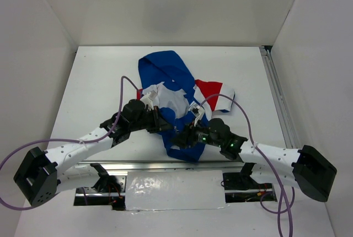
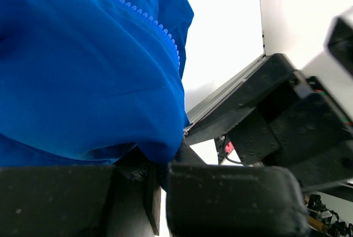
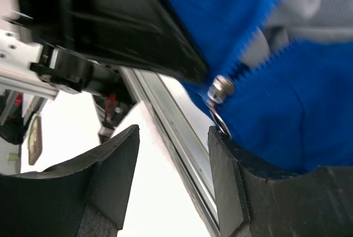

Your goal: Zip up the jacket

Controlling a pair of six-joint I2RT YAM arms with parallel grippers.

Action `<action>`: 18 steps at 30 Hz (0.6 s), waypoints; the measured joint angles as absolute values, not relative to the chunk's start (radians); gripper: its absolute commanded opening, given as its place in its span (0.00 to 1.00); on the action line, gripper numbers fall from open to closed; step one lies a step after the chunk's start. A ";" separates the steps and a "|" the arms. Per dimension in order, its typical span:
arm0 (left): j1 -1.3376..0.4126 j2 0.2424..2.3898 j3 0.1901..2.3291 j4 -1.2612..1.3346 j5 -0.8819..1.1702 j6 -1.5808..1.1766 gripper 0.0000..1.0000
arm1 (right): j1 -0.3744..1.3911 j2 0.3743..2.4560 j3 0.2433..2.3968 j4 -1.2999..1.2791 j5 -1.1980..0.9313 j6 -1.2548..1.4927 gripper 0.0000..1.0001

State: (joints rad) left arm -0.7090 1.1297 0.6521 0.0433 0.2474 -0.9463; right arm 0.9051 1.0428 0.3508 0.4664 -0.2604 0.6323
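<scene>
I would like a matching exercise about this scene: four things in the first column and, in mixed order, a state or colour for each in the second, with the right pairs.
Column one:
1. left gripper
2. right gripper
3. zipper slider
4. sleeve

Column two:
A. red and white
B. open, holding nothing
C. silver metal, where the separated blue teeth meet
D. shut on the blue fabric of the jacket

Pairs: 1-D, 2-B, 3-C, 4-A
</scene>
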 measured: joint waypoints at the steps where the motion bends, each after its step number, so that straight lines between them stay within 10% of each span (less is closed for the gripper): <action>1: -0.709 1.130 0.652 0.044 0.247 -0.946 0.00 | 0.905 1.042 0.341 0.464 -0.257 0.637 0.60; 18: -0.709 1.130 0.652 0.044 0.249 -0.948 0.00 | 0.878 1.017 0.287 0.495 -0.191 0.682 0.60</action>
State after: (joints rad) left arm -0.7090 1.1297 0.6521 0.0437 0.2489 -0.9482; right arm 0.8783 1.0172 0.2867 0.4953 -0.1913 0.6823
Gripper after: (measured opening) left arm 0.117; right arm 0.601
